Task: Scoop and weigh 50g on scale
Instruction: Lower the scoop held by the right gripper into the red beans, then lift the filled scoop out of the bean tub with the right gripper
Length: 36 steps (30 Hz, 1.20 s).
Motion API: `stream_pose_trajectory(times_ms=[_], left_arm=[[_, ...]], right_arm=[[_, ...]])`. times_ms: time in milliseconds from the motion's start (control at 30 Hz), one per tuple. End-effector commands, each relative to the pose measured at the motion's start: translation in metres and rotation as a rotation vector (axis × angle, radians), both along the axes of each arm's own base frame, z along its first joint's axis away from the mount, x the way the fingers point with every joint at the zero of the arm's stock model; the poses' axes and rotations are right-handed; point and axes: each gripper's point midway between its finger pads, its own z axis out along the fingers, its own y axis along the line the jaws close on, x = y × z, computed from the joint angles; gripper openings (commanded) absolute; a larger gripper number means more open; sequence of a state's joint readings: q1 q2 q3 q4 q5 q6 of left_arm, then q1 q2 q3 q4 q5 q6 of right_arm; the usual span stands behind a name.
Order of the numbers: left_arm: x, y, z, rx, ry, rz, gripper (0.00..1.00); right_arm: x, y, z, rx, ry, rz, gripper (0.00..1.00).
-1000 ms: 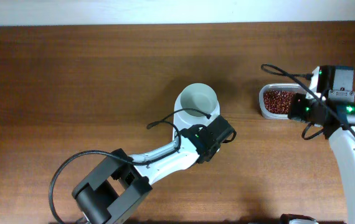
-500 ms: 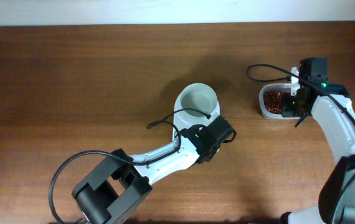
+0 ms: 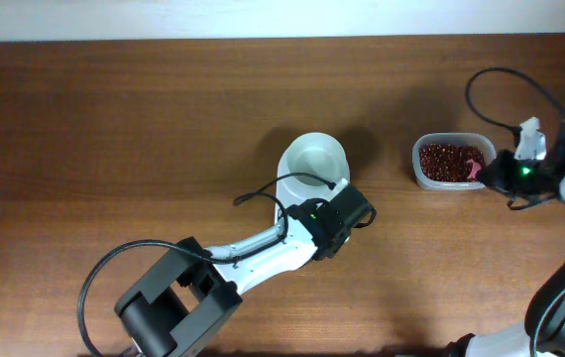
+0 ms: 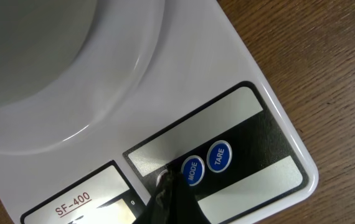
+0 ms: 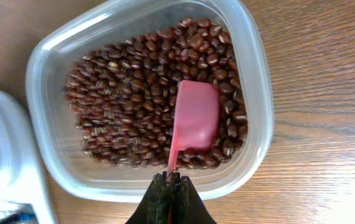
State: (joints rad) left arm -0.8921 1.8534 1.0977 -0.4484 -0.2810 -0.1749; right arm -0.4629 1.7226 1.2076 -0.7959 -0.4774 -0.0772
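Here the right gripper (image 5: 170, 186) pinches a pink scoop (image 5: 196, 121) by its handle over the beans (image 5: 121, 106) at frame centre. The left gripper (image 4: 168, 199), fingers together, sits at the scale (image 4: 258, 112) buttons, lower centre.

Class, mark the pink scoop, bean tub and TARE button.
pink scoop (image 5: 196, 118), right wrist view, on its bowl.
bean tub (image 5: 258, 81), right wrist view, on its clear rim.
TARE button (image 4: 220, 156), left wrist view, on its blue face.

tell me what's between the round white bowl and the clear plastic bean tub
Nothing: the overhead view shows only bare brown wooden table between the round white bowl on the small white scale and the clear plastic tub of red-brown beans.
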Motion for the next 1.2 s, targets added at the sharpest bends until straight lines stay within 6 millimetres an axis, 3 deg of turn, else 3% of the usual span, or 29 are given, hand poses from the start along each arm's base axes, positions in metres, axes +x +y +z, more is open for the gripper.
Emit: stream_pose_trajectory(times_ms=[0,333,667,867,1033,1167], left_arm=[[-0.004,0.002,-0.006,0.025,0.018,-0.018,0.00],[-0.004,0.003,-0.007,0.026,0.019,-0.018,0.00],[-0.004,0.003,-0.007,0.028,0.020,-0.018,0.00],[-0.005,0.004,-0.007,0.031,0.023,-0.018,0.00],[-0.005,0.004,-0.007,0.031,0.022,-0.018,0.00],[-0.005,0.004,-0.007,0.031,0.023,-0.018,0.00]], right_arm=[[0.005,0.004,0.017,0.181,-0.076,-0.039,0.04],[0.007,0.003,0.034,0.328,-0.132,-0.092,0.04],[0.008,0.026,0.058,0.534,-0.162,-0.086,0.04],[0.006,0.029,0.060,0.615,-0.098,-0.162,0.04],[0.006,0.045,0.086,0.775,-0.150,-0.113,0.04],[0.003,0.049,0.091,0.819,-0.142,-0.109,0.04]])
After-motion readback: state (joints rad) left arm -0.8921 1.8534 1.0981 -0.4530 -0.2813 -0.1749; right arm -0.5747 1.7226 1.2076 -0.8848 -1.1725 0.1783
